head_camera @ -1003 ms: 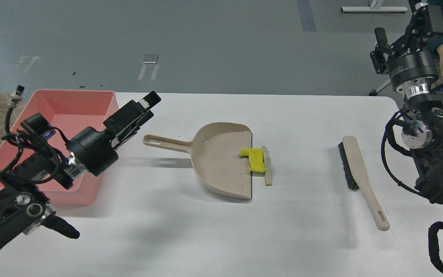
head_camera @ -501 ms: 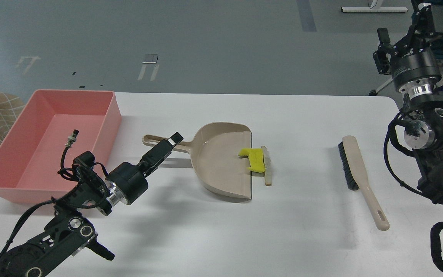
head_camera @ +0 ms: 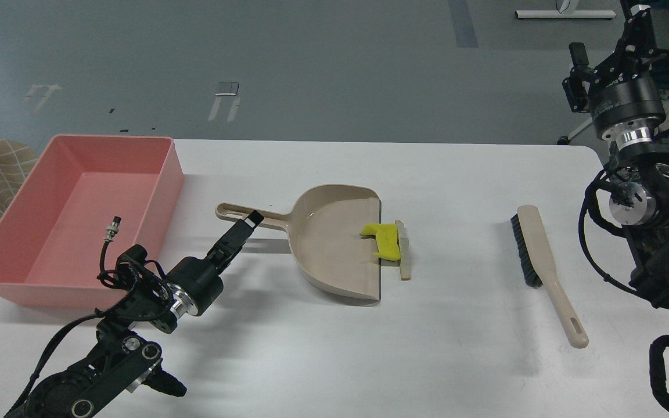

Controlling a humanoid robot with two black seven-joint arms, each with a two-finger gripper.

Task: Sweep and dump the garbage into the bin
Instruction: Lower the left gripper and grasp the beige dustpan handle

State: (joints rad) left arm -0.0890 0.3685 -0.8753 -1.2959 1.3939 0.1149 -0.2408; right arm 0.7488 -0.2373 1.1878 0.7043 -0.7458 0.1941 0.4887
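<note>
left gripper (head_camera: 249, 220) at dustpan (head_camera: 334, 244) handle

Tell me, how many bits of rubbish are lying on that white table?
2: an irregular yellow sponge-like scrap straddling the beige plastic dustpan at its straight front lip, and a thin pale beige strip just right of it on the table. None seem hidden.

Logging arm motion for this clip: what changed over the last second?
The left tool dropped from beside the bin and reached to the dustpan handle; no grasp visible. The garbage, brush and right tool barely moved.
</note>
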